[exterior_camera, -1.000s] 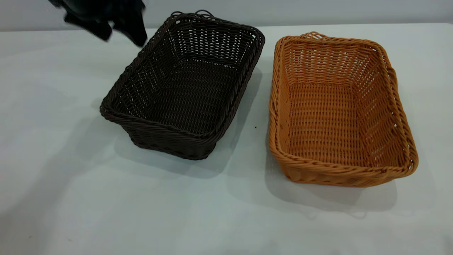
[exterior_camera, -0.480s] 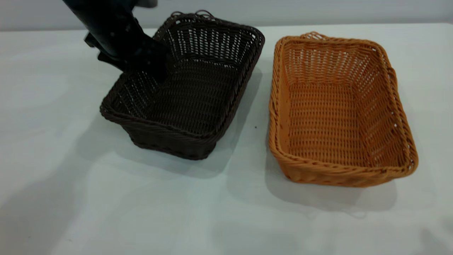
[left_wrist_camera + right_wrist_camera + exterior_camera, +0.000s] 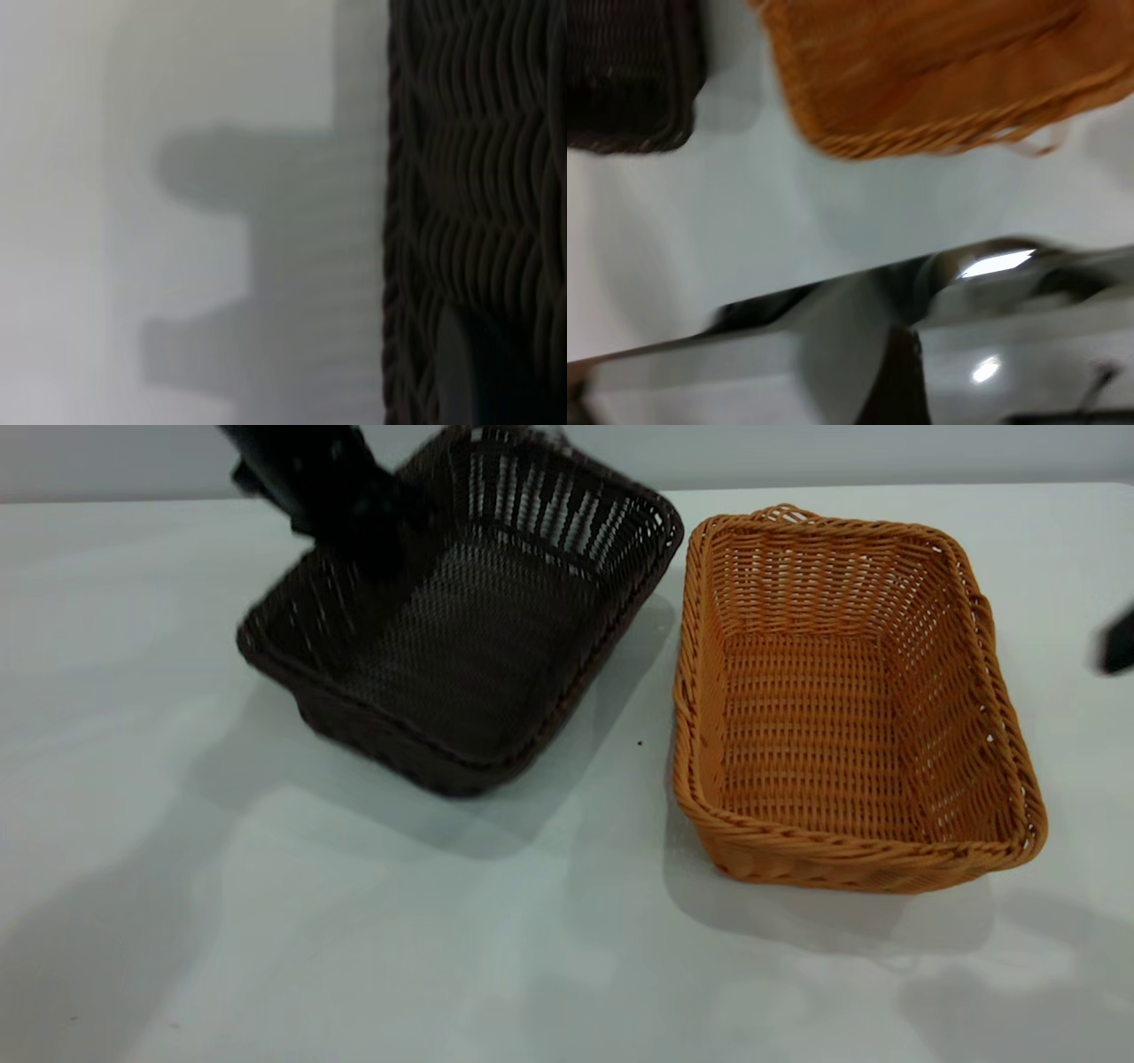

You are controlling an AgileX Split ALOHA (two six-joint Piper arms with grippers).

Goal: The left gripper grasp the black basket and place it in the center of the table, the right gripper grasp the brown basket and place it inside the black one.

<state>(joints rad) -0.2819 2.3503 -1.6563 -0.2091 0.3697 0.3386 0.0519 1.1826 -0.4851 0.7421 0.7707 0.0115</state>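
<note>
The black basket [image 3: 496, 629] is at the table's back left, tilted, its left side raised off the table [image 3: 354, 939]. My left gripper [image 3: 354, 522] is at its left long rim, shut on the wall. In the left wrist view the dark weave [image 3: 478, 177] lies against one finger [image 3: 456, 372]. The brown basket [image 3: 824, 717] stands flat to the right, close beside the black one. My right gripper [image 3: 1118, 642] shows as a dark blur at the right edge, apart from the brown basket. The right wrist view shows the brown basket [image 3: 939, 62] and the black basket [image 3: 629, 71] farther off.
Bare tabletop lies in front of both baskets and to the far left. A small dark speck [image 3: 640, 743] lies between the baskets. The table's back edge meets a pale wall behind the baskets.
My left gripper came down onto the black basket's left rim, then rose; the basket has tilted and shifted back and left. My right gripper has come into view at the right edge.
</note>
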